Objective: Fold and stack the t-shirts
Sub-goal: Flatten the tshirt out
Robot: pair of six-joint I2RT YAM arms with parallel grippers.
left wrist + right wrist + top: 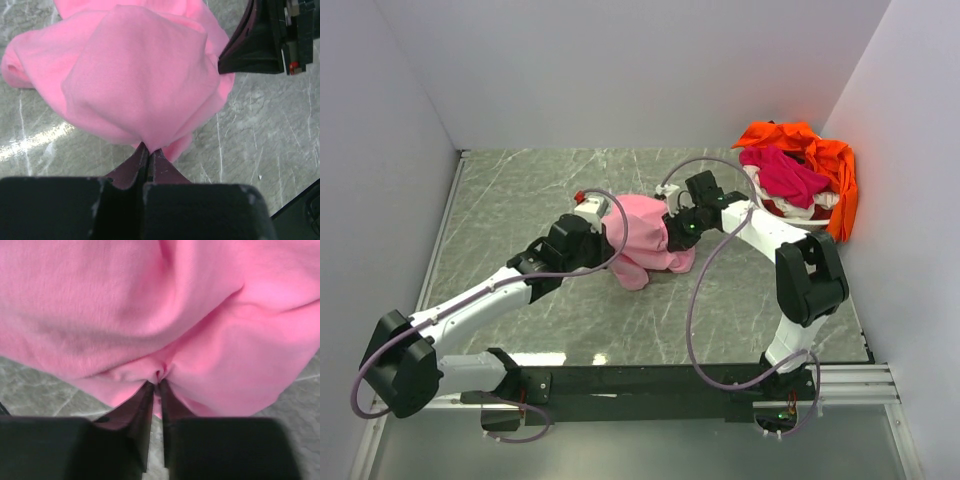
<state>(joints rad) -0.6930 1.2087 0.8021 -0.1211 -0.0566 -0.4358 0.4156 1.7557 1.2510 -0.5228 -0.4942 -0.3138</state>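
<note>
While both arms meet mid-table, the soft light pink t-shirt (645,240) sits bunched on the grey marbled tabletop (520,190). Left gripper (148,150) is pinched tight on a peak of cloth. The right gripper (159,385), jaws nearly together, nips a fold on the opposite side. Magenta t-shirt (785,172) and bright orange t-shirt (825,155) are heaped in the white plastic basket (828,200), far right corner.

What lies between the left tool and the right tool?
The light pink shirt, bunched up; the left tool and right tool each pinch it. The top view shows this.
</note>
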